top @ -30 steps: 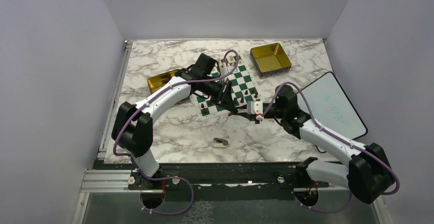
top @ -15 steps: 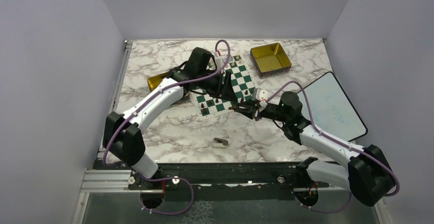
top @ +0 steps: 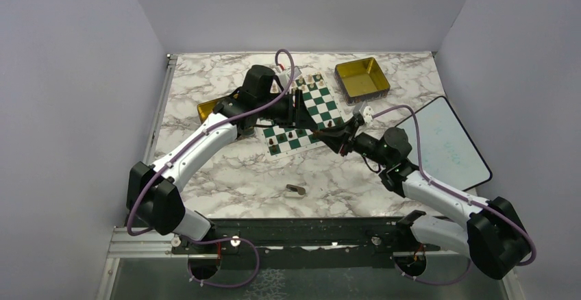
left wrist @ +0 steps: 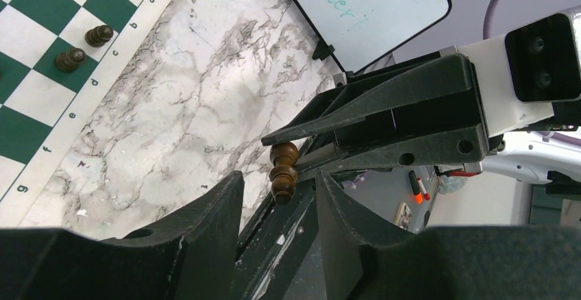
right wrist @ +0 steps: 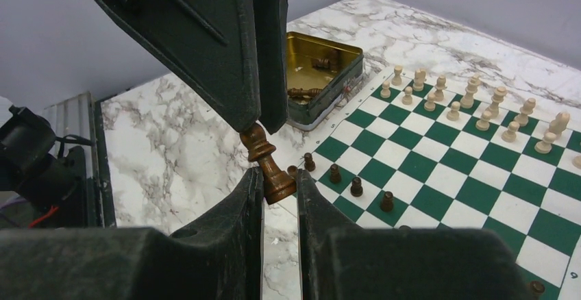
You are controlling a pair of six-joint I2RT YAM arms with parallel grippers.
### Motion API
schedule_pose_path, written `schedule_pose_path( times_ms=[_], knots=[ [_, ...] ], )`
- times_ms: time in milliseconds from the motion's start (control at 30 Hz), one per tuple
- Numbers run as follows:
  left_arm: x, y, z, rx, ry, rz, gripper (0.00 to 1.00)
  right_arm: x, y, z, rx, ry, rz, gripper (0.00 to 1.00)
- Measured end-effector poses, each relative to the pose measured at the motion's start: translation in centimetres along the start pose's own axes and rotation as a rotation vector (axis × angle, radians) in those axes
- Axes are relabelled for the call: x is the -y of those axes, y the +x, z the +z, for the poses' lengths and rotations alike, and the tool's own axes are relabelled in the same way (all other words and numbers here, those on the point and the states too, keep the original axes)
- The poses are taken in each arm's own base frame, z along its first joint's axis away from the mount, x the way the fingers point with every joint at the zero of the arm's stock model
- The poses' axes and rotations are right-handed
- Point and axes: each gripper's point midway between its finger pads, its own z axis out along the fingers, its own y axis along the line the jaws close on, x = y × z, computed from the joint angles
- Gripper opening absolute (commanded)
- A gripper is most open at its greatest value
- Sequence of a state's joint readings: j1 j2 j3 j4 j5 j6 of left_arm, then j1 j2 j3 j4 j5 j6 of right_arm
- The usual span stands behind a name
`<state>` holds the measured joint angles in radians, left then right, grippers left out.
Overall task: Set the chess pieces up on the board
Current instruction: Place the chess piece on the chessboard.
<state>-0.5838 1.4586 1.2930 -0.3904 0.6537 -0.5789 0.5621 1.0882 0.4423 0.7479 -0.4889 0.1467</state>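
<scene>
Dark turned-wood chess piece pinched at its base by right tool, left tool part open at its head, green-white checked board, marbled worktop

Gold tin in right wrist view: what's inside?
At least two dark chess pieces lie in the tin; its left corner is hidden behind the left pincer.

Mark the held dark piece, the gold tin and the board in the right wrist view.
dark piece (right wrist: 267, 164): right wrist view, its stem between head and base.
gold tin (right wrist: 329, 93): right wrist view, its near wall.
board (right wrist: 466, 177): right wrist view, a bare square mid-board.
</scene>
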Motion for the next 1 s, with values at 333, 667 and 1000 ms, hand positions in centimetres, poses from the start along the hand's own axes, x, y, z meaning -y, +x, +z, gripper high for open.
schedule_pose_path(
  times_ms=[333,667,1000],
  knots=[
    [0.09,-0.22,0.22,0.014,0.011,-0.019,0.37,0.30,-0.17,0.03,0.009,0.032,0.065,0.04],
    [0.21,0.18,0.60,0.008,0.043,-0.054,0.16,0.55,-0.16,0.05,0.011,0.051,0.089,0.04],
    [0.05,0.10,0.73,0.017,0.046,-0.051,0.10,0.70,-0.31,-0.21,0.007,0.072,0.103,0.55]
  ],
)
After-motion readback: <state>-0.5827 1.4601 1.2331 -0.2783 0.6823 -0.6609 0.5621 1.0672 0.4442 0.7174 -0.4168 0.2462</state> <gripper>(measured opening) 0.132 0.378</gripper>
